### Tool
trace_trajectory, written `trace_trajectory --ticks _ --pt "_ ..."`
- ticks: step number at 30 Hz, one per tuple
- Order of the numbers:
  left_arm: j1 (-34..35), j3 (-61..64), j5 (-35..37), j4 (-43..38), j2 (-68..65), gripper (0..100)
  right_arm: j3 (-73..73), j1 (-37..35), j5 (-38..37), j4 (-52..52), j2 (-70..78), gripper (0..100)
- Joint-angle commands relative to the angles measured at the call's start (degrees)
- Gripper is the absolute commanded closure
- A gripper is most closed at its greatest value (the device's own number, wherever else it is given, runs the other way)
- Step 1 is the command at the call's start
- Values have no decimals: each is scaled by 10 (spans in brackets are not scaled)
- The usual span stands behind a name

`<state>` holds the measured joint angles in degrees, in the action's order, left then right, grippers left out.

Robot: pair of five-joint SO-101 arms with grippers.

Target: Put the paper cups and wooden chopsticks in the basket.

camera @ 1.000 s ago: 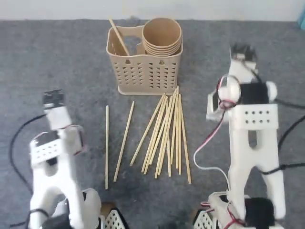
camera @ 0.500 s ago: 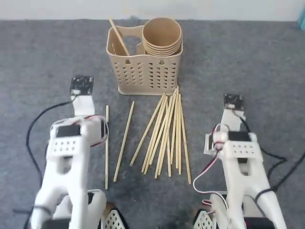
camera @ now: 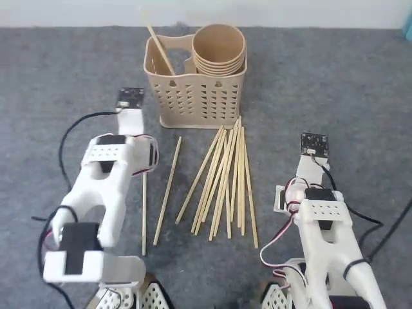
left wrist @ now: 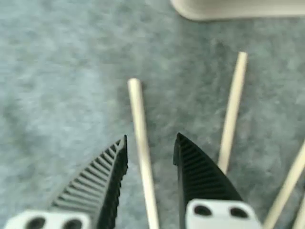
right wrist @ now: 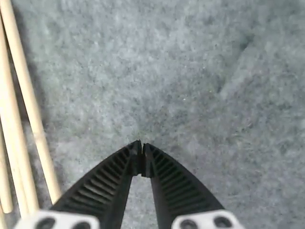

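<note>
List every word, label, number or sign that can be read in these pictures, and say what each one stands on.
No text can be read in any view.
The basket, the paper cups and the chopsticks show no print.
The left arm's board and the right arm's board have small marks, too small to read.
</note>
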<state>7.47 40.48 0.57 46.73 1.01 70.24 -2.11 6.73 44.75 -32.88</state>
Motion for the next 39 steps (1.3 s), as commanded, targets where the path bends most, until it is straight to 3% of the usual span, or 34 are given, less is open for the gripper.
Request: trace_trajectory --ticks 1,7,22,25,29,39 --pt "-15 -30 5 -11 -16 862 -4 3 -6 -10 -22 991" --pt "-6 -36 5 -8 -30 984 -4 3 -7 -10 -22 991" --pt "5 -38 1 29 -31 825 -3 3 -31 -10 -22 991" --pt "5 -36 2 28 -31 855 -3 6 -31 -9 -22 991" --pt "-1 -36 2 29 -47 984 -3 6 -31 -9 -22 991" --pt "-5 -97 1 107 -109 987 -3 7 -31 -9 -22 991"
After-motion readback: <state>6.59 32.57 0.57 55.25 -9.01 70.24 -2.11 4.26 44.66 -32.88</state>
